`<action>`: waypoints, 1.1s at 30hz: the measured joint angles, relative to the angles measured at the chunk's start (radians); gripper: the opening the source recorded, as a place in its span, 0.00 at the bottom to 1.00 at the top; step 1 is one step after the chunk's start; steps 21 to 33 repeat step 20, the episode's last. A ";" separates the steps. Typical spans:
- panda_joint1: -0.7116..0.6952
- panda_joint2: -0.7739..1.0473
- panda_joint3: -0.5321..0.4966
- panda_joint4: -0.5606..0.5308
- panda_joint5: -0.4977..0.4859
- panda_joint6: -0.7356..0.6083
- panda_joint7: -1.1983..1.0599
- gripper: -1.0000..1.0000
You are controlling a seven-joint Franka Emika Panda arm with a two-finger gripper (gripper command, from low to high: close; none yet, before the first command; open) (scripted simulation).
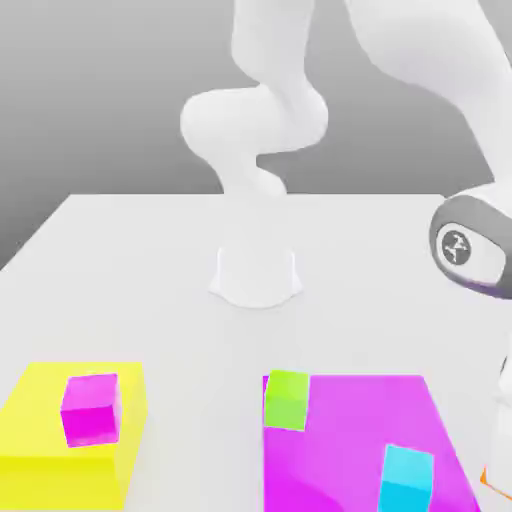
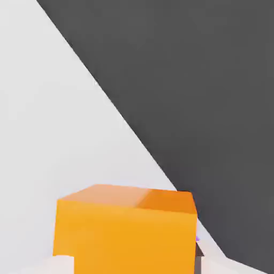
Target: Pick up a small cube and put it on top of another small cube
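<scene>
An orange cube (image 2: pixel 126 233) looms very close in the hand view, held between my gripper's fingers. A sliver of that orange cube (image 1: pixel 492 482) shows at the exterior view's lower right corner, where my arm's wrist (image 1: pixel 468 245) leads downward. A small magenta cube (image 1: pixel 90 408) sits on a large yellow block (image 1: pixel 40 440). A small green cube (image 1: pixel 286 398) and a small cyan cube (image 1: pixel 406 478) stand on a large magenta block (image 1: pixel 350 440).
The arm's white base (image 1: pixel 256 275) stands mid-table behind the blocks. The table edge (image 2: pixel 134 134) runs diagonally beside the orange cube, with dark floor beyond it.
</scene>
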 joint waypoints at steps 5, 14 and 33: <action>-0.117 -0.138 -0.102 -0.087 0.039 -0.042 -0.023 0.00; -0.588 -0.321 -0.270 -0.257 0.162 -0.058 -0.113 0.00; -0.559 -0.282 -0.212 -0.277 0.170 0.000 -0.120 1.00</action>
